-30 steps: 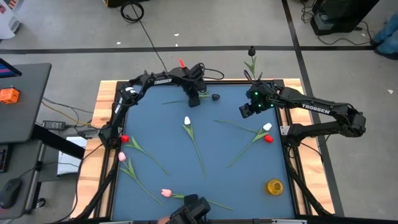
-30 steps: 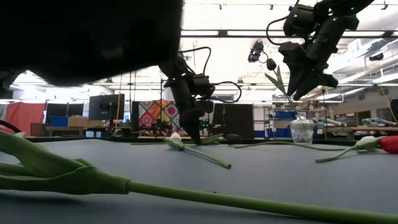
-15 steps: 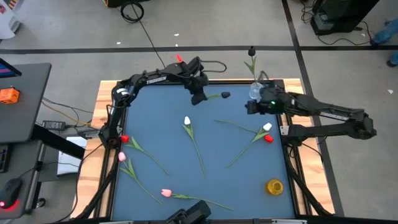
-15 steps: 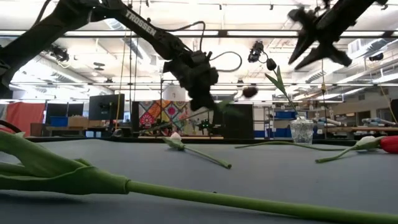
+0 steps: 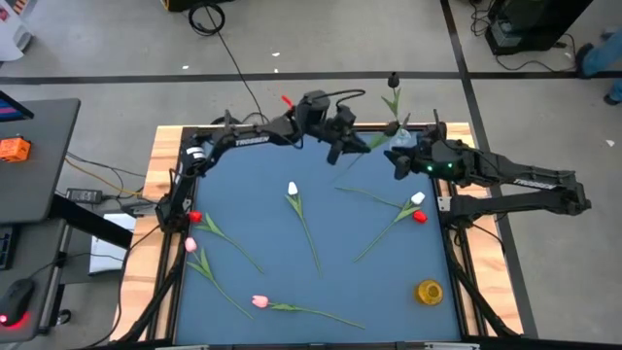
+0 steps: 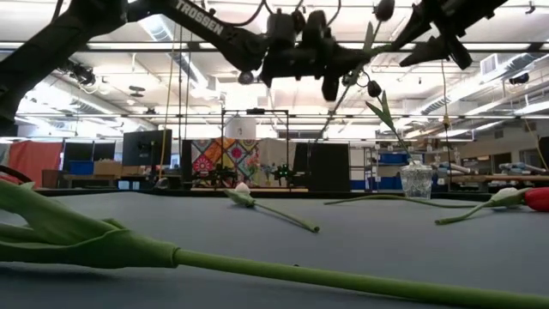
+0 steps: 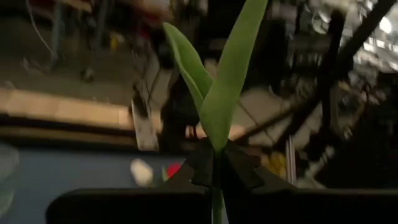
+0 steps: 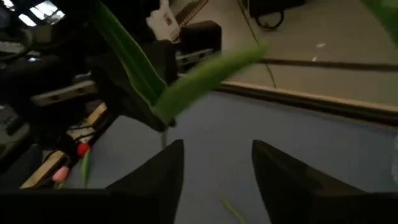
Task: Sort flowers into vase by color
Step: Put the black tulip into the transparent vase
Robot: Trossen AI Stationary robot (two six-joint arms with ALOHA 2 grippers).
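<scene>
One tulip in the vase, one in the air, most still on the table.

We count six flowers lying on the table (image 5: 243,204) (white, red and pink heads). The left gripper (image 5: 342,139), high at the far edge, pinches a tulip's stem (image 7: 217,93); our right gripper (image 5: 401,160) hovers close by, fingers apart and empty. The glass vase (image 6: 417,181) at the far right holds one black tulip (image 5: 393,80).
</scene>
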